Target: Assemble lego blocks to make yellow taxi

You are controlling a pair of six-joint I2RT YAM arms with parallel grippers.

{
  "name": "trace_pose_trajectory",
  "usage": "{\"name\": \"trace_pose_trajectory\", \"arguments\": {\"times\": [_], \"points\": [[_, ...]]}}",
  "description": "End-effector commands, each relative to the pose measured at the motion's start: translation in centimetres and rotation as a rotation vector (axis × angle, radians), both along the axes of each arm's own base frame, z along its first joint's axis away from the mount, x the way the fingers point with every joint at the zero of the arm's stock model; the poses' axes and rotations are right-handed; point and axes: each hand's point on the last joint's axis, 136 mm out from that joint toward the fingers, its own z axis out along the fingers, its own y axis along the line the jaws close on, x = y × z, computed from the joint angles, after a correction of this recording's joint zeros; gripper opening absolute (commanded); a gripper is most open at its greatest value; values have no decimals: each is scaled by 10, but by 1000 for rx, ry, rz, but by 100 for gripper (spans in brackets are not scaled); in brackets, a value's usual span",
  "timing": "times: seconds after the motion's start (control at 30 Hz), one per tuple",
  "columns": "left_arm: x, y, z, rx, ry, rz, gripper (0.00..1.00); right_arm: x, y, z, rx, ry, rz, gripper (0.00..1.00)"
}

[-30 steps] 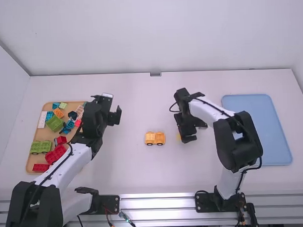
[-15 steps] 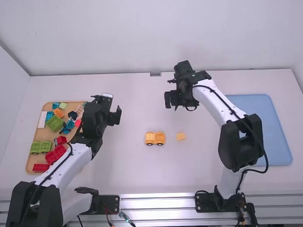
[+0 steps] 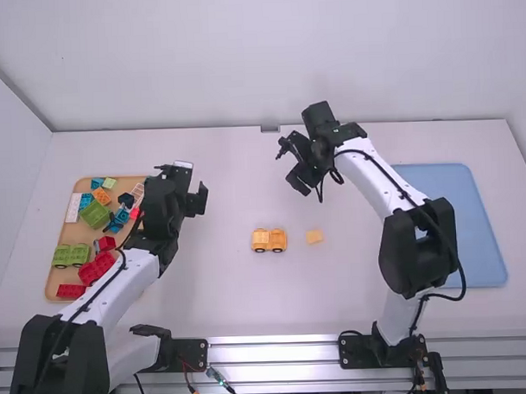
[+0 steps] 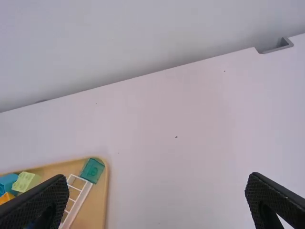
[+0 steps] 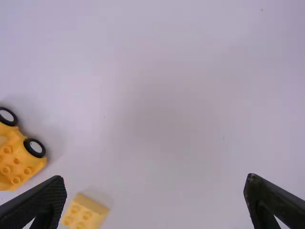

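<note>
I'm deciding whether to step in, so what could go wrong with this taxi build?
The yellow wheeled base stands unheld, so it might roll when a brick is pressed on. The small yellow brick lies loose beside it; a slightly off grasp by the open right gripper could push it away. Blocks crowd the tray, so reaching in there may jostle neighbours.

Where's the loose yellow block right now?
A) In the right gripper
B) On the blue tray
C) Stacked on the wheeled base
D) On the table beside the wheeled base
D: the yellow block sits on the table, apart from the wheeled base.
</note>
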Motion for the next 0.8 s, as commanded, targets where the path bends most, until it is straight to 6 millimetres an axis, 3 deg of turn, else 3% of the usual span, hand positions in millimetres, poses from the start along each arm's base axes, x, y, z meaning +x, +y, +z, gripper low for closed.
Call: {"name": "trace_pose_trajectory", "arguments": {"times": [0.0, 0.03, 0.2, 0.4, 0.57, 0.77], "points": [[-2, -17, 4, 15, -8, -118, 99, 2, 6, 1, -22, -32, 156, 99], [-2, -23, 3, 29, -5, -161, 99, 2, 6, 2, -25, -36, 166, 99], [-25, -88, -5, 145, -9, -661, 99, -9, 14, 1, -8, -23, 310, 99], [-46, -119, -10, 159, -39, -916, 99, -46, 28, -1, 117, 36, 599, 99], [-63, -143, -23, 174, -82, -1144, 99, -62, 24, -9, 280, 57, 671, 99], [-66, -162, -33, 108, -106, -1309, 99, -80, 16, -18, 427, 47, 742, 99]]}}
